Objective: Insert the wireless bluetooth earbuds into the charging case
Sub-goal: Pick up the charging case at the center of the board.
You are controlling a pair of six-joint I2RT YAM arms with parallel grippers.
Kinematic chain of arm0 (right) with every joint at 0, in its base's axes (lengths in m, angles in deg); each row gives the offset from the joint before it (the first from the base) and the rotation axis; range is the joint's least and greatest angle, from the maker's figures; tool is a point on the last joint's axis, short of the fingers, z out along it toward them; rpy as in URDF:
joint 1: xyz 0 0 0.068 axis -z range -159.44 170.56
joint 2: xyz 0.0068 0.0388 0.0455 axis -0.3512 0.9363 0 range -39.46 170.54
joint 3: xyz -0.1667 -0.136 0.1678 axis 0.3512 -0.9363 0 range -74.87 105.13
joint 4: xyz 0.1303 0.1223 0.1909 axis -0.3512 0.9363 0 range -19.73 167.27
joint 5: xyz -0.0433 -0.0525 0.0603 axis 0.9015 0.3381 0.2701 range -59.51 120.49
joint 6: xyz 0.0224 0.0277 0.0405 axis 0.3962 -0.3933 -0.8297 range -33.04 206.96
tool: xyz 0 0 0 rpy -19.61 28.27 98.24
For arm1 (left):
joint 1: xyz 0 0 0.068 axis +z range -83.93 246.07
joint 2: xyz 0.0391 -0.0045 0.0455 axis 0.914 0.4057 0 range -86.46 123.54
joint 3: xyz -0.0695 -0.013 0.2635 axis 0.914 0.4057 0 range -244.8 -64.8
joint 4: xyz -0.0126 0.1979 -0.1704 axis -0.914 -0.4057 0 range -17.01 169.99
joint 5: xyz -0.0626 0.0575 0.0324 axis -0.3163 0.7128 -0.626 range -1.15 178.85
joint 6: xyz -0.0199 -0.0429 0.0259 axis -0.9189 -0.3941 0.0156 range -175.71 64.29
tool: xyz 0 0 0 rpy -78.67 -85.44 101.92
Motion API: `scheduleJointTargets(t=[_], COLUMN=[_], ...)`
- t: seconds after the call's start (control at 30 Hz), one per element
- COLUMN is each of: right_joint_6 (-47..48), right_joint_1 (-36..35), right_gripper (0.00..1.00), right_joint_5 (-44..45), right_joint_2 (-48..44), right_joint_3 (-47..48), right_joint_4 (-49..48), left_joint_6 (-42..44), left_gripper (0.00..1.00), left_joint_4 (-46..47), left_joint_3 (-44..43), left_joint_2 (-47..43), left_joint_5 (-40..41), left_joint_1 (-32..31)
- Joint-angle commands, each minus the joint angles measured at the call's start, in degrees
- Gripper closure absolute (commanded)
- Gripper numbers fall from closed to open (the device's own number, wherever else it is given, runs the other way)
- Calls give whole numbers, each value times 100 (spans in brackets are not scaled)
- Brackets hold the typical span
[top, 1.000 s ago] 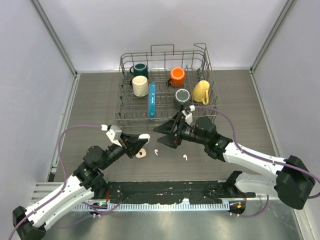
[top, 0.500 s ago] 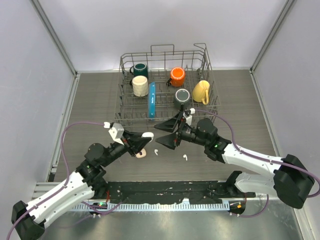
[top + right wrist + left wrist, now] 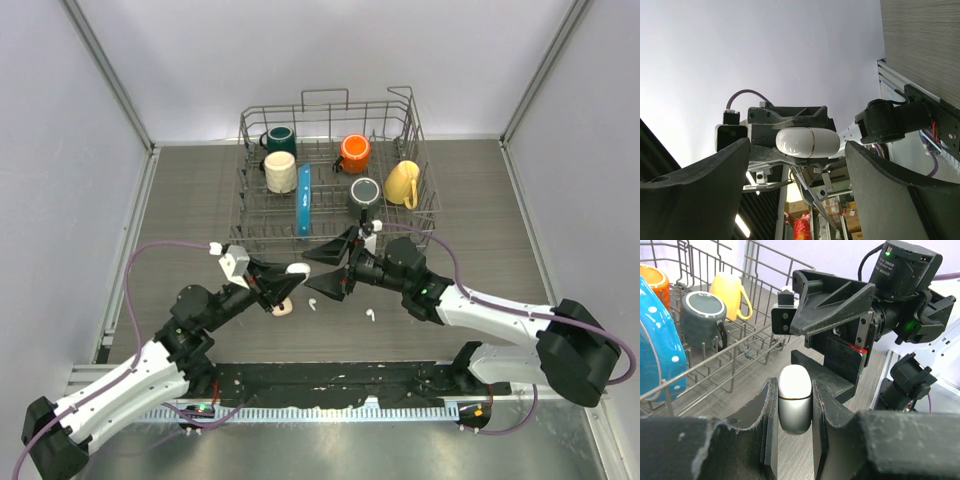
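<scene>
My left gripper is shut on a white oval charging case, lid closed, held above the table. In the left wrist view the case stands upright between my pads. My right gripper is open and faces the case from the right, a short gap away; in the right wrist view the case sits in the wide space between its fingers. One white earbud lies on the table below the grippers and another lies further right. A pale pink-beige piece lies under the left gripper.
A wire dish rack stands behind the grippers. It holds a dark green mug, a cream mug, an orange mug, a grey mug, a yellow mug and a blue plate.
My right gripper has turned a little. My left gripper has risen slightly with the case still in it.
</scene>
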Motion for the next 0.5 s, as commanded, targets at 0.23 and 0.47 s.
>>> scheduleJointTargets(t=[0.23,0.47], right_joint_6=[-753,-815], right_joint_1=[-350,-368], right_gripper=[36,41], right_joint_5=[298,465], right_joint_2=[406,406], right_joint_3=[-113,-219], right_joint_4=[-1411,-1509], left_joint_6=[54,10], left_gripper=[100,100], left_joint_4=[702,746], left_joint_3=[-267,-240], left_joint_2=[177,169], left_joint_5=[-77,-86], left_joint_1=[-12,-21])
